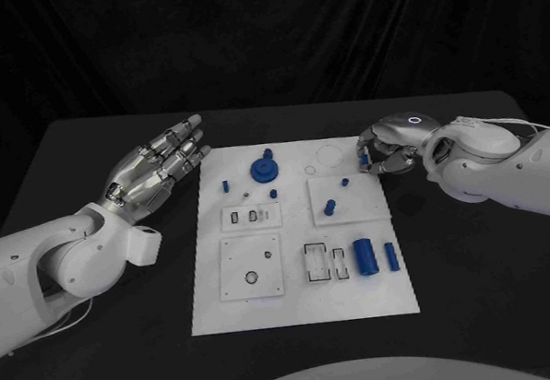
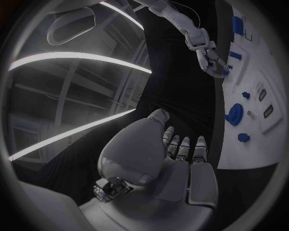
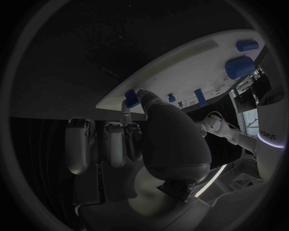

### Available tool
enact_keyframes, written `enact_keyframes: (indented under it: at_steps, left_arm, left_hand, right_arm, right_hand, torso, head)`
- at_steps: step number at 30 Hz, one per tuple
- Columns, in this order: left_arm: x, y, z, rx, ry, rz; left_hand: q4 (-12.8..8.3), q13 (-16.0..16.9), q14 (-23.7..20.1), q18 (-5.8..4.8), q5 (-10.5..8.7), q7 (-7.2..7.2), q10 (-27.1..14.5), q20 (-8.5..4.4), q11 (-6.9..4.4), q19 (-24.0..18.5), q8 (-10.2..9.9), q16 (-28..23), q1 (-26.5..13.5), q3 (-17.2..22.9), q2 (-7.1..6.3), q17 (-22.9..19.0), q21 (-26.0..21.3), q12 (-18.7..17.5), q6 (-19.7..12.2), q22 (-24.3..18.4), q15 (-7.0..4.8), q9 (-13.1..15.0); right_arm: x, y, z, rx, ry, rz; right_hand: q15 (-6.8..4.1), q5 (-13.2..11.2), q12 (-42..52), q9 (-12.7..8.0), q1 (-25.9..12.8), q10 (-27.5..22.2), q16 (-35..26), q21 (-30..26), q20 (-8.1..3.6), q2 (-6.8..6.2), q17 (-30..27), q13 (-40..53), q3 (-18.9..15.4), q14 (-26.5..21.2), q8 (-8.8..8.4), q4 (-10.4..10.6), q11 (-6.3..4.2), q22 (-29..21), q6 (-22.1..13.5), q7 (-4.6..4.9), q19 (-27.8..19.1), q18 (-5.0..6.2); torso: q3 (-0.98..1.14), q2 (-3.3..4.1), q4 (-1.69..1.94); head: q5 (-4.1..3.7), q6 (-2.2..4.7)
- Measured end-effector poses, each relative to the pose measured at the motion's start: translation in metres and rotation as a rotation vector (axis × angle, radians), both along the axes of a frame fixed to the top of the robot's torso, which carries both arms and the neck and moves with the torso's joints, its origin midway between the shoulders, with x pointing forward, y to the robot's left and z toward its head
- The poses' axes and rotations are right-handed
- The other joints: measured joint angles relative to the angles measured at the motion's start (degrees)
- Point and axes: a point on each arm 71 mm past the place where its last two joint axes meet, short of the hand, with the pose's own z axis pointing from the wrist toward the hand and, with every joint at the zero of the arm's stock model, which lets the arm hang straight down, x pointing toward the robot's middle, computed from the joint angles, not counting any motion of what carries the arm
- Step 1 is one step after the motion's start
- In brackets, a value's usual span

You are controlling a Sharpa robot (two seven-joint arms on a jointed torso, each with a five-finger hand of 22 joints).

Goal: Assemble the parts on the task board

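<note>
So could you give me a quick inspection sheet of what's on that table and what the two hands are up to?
Surface: black table, dark and bare around the board.
Job's things: white task board in the middle; blue gear-like part near its far edge, two blue cylinders side by side at its near right, small blue pegs mid-board.
Clutter: nothing seen.
Hands: left hand hovers beside the board's far left corner, fingers spread, holding nothing. Right hand sits at the board's far right edge, pinching a small blue part.
Cables: thin wires along the right forearm.
Surroundings: black curtain behind the table.
</note>
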Motion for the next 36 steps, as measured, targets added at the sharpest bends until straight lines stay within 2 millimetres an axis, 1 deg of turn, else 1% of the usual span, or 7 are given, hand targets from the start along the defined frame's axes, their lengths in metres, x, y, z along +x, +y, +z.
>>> enact_keyframes:
  at_steps: [7,14,19,21,29,32,36]
  left_arm:
    - [0.000,0.000,0.000,0.000,0.001,-0.002]
    - [0.000,0.000,0.000,0.001,0.003,-0.003]
    - [0.000,0.000,-0.001,0.002,0.004,-0.003]
    - [0.000,0.000,-0.001,0.002,0.004,-0.002]
    - [0.000,0.000,-0.001,0.003,0.006,-0.002]
    - [0.000,-0.001,-0.001,0.004,0.006,-0.003]
    - [0.001,-0.001,-0.001,0.004,0.007,-0.004]
  left_hand:
    - [0.0,0.0,0.0,0.00,0.00,0.00,0.0,0.00,0.00,0.0,0.0,0.0,0.0,0.0,0.00,0.0,0.0,0.0,0.0,0.0,0.00,0.0]
    - [0.2,0.0,0.0,0.00,0.00,0.00,0.0,0.00,0.00,0.0,0.0,0.0,0.0,0.2,0.00,0.0,0.0,0.0,0.0,0.0,0.00,0.0]
    - [0.2,0.0,0.0,0.00,0.00,0.00,0.0,0.00,0.00,0.0,0.0,0.0,0.0,0.2,0.00,0.0,0.0,0.0,0.0,0.0,0.00,0.0]
    - [0.2,0.0,0.0,0.00,0.00,0.00,0.0,0.00,0.00,0.0,0.0,0.0,0.0,0.2,0.00,0.0,0.0,0.0,0.0,0.0,0.00,0.0]
    - [0.0,0.0,0.0,0.00,0.00,0.00,0.0,0.00,0.00,0.0,0.0,0.0,0.0,0.3,0.00,0.0,0.0,0.0,0.0,0.0,0.00,0.0]
    - [-0.1,0.0,0.0,0.00,0.00,0.00,0.0,0.00,-0.01,0.0,0.0,0.0,0.0,0.4,0.00,0.0,0.0,0.0,0.0,0.0,0.00,0.0]
    - [-0.1,0.0,0.0,0.00,0.00,0.00,0.0,0.00,-0.01,0.0,0.0,0.0,0.0,0.4,0.00,0.0,0.0,0.0,0.0,0.0,0.00,0.0]
  right_arm:
    - [0.000,0.001,0.000,0.000,0.000,0.001]
    - [-0.003,0.002,0.001,0.008,-0.003,0.007]
    - [-0.008,0.009,0.006,0.024,-0.010,0.030]
    - [-0.010,0.014,0.010,0.032,-0.016,0.045]
    - [-0.016,0.043,0.038,0.068,-0.061,0.123]
    - [-0.019,0.057,0.044,0.079,-0.069,0.156]
    - [-0.023,0.075,0.048,0.093,-0.071,0.200]
  right_hand:
    - [0.00,0.0,0.0,0.0,0.0,0.0,0.0,-0.2,0.00,0.00,0.0,0.0,0.0,0.0,0.00,0.0,0.00,0.0,0.0,0.00,0.0,0.00]
    - [0.00,-0.3,0.0,-0.1,0.0,0.0,0.0,-0.2,0.00,-0.01,0.0,0.0,0.0,0.0,-0.01,0.0,0.00,0.0,0.0,-0.01,0.0,0.00]
    - [0.00,-0.3,0.0,-0.2,0.0,0.0,0.0,-0.2,0.00,-0.01,0.0,0.0,0.0,0.0,-0.01,0.0,0.00,0.0,0.0,-0.02,0.0,0.00]
    - [0.00,-0.3,0.0,-0.2,0.0,0.0,0.0,-0.2,0.00,-0.01,0.0,0.0,0.0,0.0,-0.01,0.0,0.00,0.0,0.0,-0.02,0.0,0.00]
    - [0.00,-0.3,0.0,-0.2,-0.1,0.0,0.0,-0.4,0.00,-0.16,0.0,0.0,0.0,0.0,-0.07,0.0,0.00,0.0,0.2,-0.21,0.0,0.00]
    - [0.00,-0.3,0.0,-0.2,-0.1,0.0,0.0,-0.4,0.00,-0.16,0.0,0.0,-0.2,0.0,-0.08,-0.2,0.00,0.0,0.2,-0.21,0.0,0.00]
    - [0.00,-0.3,0.0,-0.2,-0.1,0.0,0.0,-0.7,0.00,-0.17,0.0,0.0,-0.2,0.0,-0.19,-0.2,0.00,0.0,0.2,-0.21,0.0,0.00]
  torso:
    - [0.01,0.00,-0.01]
    - [0.01,0.00,-0.01]
    - [0.01,-0.01,-0.02]
    - [0.01,-0.02,-0.01]
    - [0.01,-0.07,-0.01]
    - [-0.02,-0.08,-0.01]
    - [-0.03,-0.08,-0.03]
  head:
    - [-0.04,0.00]
    - [0.24,0.07]
    - [0.29,0.07]
    - [0.21,0.01]
    - [0.10,-0.08]
    - [0.10,-0.10]
    - [0.30,-0.10]
